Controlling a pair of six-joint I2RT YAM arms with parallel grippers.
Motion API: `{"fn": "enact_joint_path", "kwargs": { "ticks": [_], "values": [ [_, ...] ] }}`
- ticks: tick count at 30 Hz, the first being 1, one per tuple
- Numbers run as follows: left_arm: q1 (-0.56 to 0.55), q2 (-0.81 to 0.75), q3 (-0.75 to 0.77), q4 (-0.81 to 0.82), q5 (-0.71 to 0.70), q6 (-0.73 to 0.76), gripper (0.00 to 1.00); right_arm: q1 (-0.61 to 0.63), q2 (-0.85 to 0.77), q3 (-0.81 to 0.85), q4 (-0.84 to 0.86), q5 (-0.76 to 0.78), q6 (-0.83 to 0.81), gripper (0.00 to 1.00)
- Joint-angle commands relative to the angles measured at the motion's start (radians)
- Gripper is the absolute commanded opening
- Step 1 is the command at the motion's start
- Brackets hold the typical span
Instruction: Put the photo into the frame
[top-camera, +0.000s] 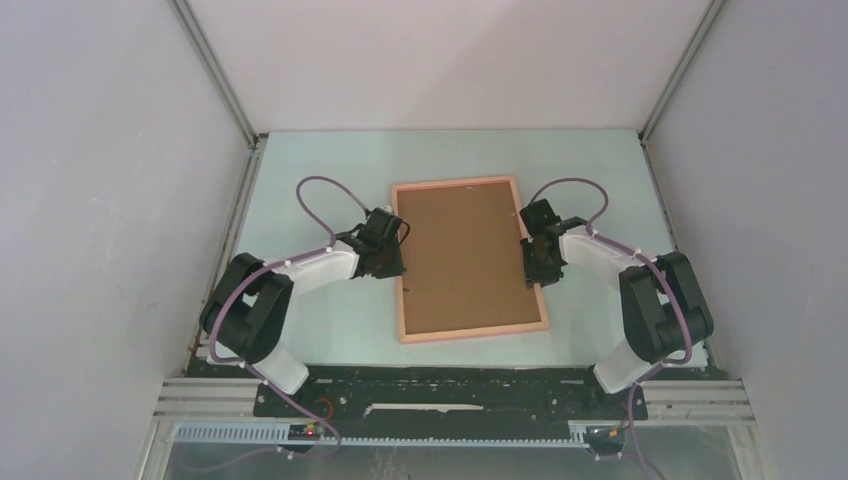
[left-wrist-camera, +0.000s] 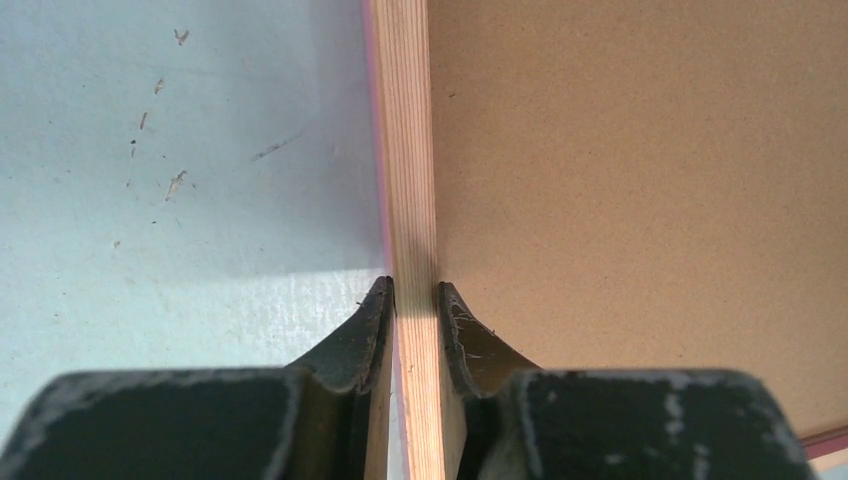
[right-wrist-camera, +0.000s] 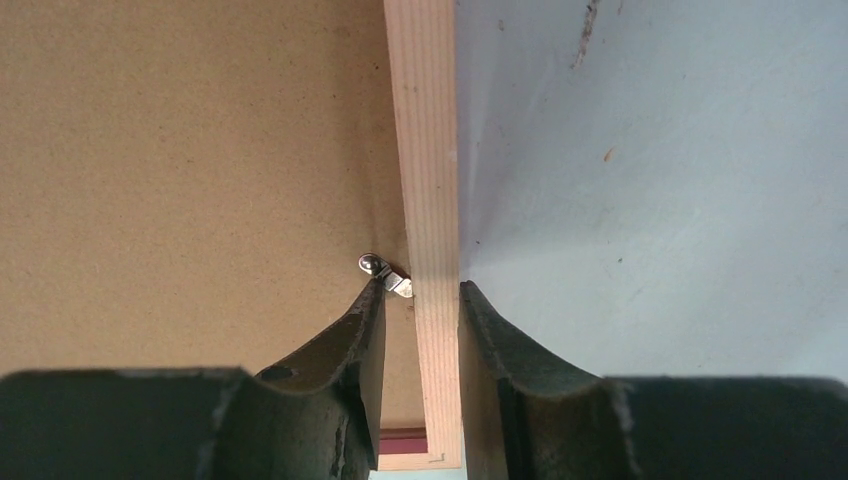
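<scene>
Salmon-pink frame (top-camera: 475, 332) lies back-up mid-bench (top-camera: 340, 325), brown cardboard (top-camera: 465, 255) filling it. Left pincer (left-wrist-camera: 415, 300) is clamped on its left rail. Right pincer (right-wrist-camera: 420, 290) straddles the right rail, slightly parted, one fingertip at a metal clip (right-wrist-camera: 385, 272).

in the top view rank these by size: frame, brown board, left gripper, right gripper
1. frame
2. brown board, set inside it
3. left gripper and right gripper, look alike, not ranked
</scene>
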Motion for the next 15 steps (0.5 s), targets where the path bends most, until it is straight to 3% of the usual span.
{"fn": "enact_joint_path", "kwargs": {
  "ticks": [1, 8, 12, 15],
  "values": [
    [0.001, 0.004, 0.018, -0.038, -0.033, 0.031, 0.19, 0.009, 0.009, 0.018, 0.131, 0.039, -0.096, 0.0],
    [-0.001, 0.001, 0.048, -0.071, -0.011, 0.039, 0.23, -0.056, -0.044, -0.004, 0.176, -0.254, -0.05, 0.01],
    [0.0, -0.014, 0.038, -0.067, 0.009, 0.039, 0.27, -0.106, -0.093, 0.0, 0.117, -0.269, 0.025, 0.34],
    [-0.001, -0.033, 0.028, -0.059, 0.021, 0.045, 0.3, -0.113, -0.091, 0.006, 0.112, -0.263, 0.012, 0.41]
  ]
}}
